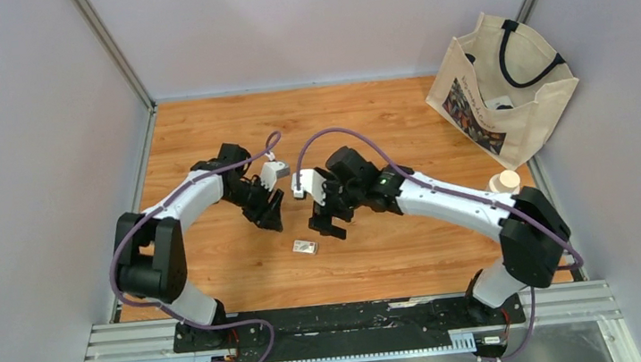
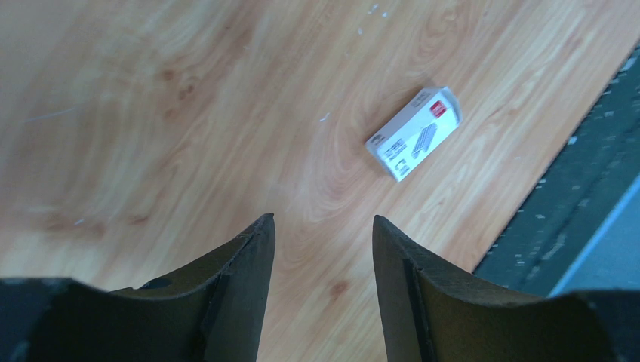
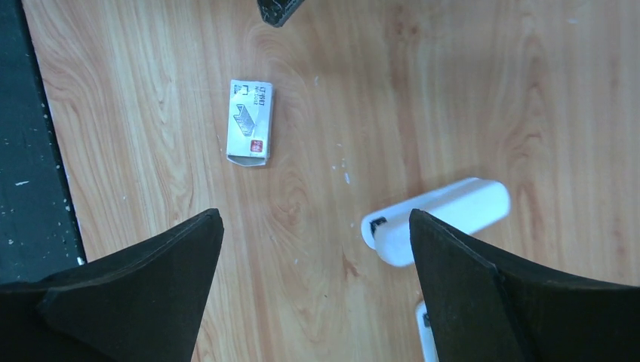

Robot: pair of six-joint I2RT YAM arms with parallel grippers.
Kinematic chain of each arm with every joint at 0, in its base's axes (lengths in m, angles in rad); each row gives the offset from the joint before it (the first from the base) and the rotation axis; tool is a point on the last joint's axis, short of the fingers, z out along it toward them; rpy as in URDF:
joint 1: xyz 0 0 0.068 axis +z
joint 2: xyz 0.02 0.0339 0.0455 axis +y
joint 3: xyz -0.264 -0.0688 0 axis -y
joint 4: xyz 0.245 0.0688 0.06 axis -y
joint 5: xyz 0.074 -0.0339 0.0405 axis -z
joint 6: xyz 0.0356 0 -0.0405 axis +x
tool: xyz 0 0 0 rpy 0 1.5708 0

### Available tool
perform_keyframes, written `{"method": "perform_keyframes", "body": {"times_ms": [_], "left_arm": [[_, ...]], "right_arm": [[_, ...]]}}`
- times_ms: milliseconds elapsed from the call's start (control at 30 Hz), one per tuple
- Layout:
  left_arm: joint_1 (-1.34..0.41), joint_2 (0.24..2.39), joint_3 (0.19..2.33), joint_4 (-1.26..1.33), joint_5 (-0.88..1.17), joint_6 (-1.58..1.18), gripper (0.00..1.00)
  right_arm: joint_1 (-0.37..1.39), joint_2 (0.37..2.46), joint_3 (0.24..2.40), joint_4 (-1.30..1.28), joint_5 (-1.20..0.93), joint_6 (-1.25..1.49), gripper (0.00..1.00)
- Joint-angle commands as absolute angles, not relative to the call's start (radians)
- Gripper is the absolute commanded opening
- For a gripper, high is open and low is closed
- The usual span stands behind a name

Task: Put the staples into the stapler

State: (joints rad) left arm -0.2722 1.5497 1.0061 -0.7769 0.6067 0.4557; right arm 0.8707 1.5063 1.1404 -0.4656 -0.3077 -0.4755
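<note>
The staple box [image 1: 305,247] lies flat on the table [image 1: 205,139], about five o'clock from the left claw [image 1: 273,222], partly spread and empty, and eight o'clock from the right claw [image 1: 328,228], spread wide and empty above the white stapler [image 3: 445,215].

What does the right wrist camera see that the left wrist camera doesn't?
Only the right wrist view: a white rounded object, perhaps the stapler, partly behind a finger of the open right pincer. Only the left wrist view: both fingers of the left pincer, open with nothing between them. Both: the small white staple box lying on the wooden table, and the dark strip along the table's edge.
</note>
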Motion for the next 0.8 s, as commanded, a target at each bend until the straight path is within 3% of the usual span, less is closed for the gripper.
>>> {"method": "perform_keyframes", "body": {"times_ms": [0,233,767], "left_arm": [[-0.238,1.635,1.046,-0.811,0.848,0.387,0.58],[-0.219,1.715,1.051,-0.836,0.997,0.377,0.58],[-0.215,1.867,1.095,-0.847,1.002,0.347,0.54]], "right_arm": [[0.914,1.61,1.183,-0.365,-0.281,-0.499,0.99],[0.965,1.738,1.233,-0.328,-0.216,-0.486,0.94],[0.999,1.873,1.325,-0.455,-0.342,-0.511,0.86]]}}
